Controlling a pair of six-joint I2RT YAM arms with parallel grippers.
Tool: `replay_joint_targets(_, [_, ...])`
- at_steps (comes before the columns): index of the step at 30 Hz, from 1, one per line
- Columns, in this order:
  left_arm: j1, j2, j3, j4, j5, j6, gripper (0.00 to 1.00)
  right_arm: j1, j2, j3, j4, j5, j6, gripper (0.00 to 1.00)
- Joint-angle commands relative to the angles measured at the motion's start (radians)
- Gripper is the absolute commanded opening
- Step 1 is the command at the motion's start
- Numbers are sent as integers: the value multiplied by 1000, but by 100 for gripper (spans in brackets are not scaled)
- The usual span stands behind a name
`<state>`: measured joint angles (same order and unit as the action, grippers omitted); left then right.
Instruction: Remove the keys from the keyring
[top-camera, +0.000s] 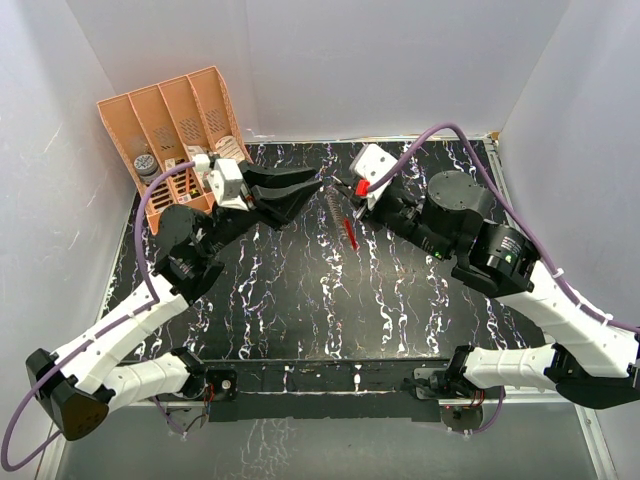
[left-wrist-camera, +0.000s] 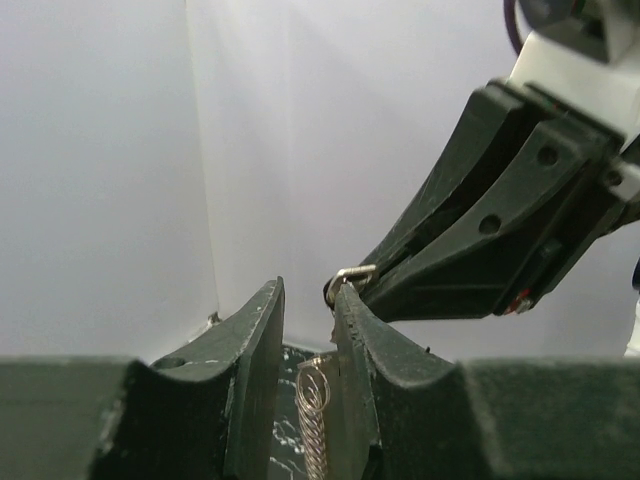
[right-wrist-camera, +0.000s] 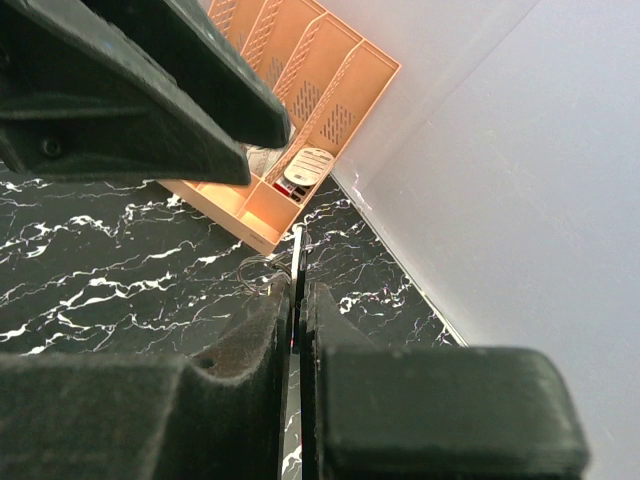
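Two tools meet above the worktop (top-camera: 300, 300): right tool (top-camera: 347, 192) clamped on the keyring (top-camera: 350, 232), probably light and stiff, by its metal end; left tool (top-camera: 318, 187) slightly apart at the thin, likely slippery metal ring (left-wrist-camera: 352, 273), best pinched edge-on

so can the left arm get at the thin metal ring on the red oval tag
Probably yes: the left gripper is partly open with its tips right at the thin metal ring, nothing between them; the right gripper holds the keyring by its metal end.
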<state>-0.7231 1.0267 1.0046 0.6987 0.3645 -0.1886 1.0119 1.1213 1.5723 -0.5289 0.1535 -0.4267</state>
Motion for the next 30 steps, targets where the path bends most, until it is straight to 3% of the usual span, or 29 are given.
replay_joint_targets(1, [2, 6, 32, -45, 33, 33, 28, 2, -17, 2, 68, -12, 0, 0])
replay_joint_targets(14, [2, 4, 10, -29, 58, 9, 28, 2, -18, -13, 71, -13, 6, 0])
replay_joint_targets(25, [4, -62, -47, -37, -16, 26, 28, 2, -25, -24, 76, -8, 5, 0])
replay_joint_targets(30, [2, -70, -39, -43, 31, -6, 28, 2, -22, -28, 77, -6, 5, 0])
